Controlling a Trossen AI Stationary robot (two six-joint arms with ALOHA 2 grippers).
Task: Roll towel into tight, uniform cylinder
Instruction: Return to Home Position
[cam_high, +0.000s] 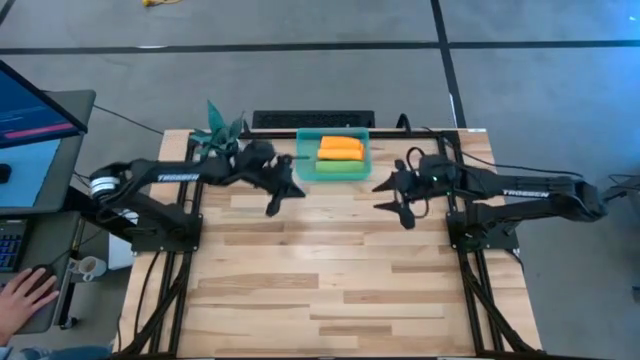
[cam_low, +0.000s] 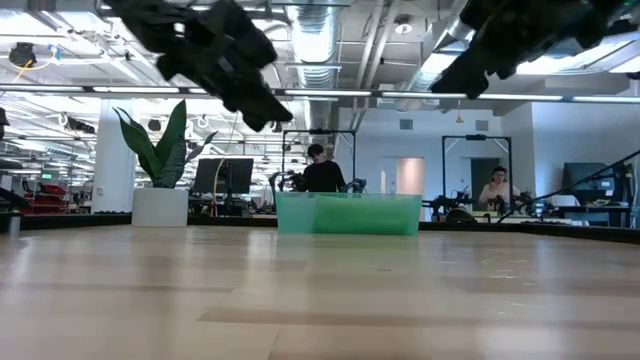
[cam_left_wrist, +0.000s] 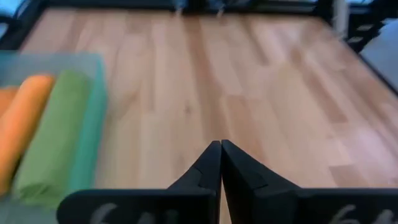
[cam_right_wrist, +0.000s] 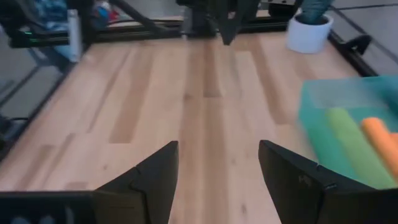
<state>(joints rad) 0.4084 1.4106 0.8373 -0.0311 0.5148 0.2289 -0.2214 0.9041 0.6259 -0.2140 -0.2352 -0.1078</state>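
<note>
**Q:** Where do the towels lie?

**A:** All three are rolled and side by side in the green bin (cam_high: 303, 168), at twelve o'clock on the table (cam_high: 330, 290). The green towel (cam_high: 335, 169) is on the side nearer the table's centre. The two orange towels are at its twelve o'clock, toward the far edge.

**Q:** And your hands?

**A:** My left gripper (cam_left_wrist: 221, 145) hangs above the boards at about eleven o'clock from the table's centre, just off the bin's seven o'clock corner. Its fingers are pressed together with nothing between them. My right gripper (cam_right_wrist: 217, 145) hovers at about one o'clock from the centre, off the bin's four o'clock corner. Its fingers are spread wide and empty. Neither touches the bin or a towel.

**Q:** Anything else in the frame?

**A:** A potted plant (cam_high: 215, 130) stands at the table's eleven o'clock corner.
</note>
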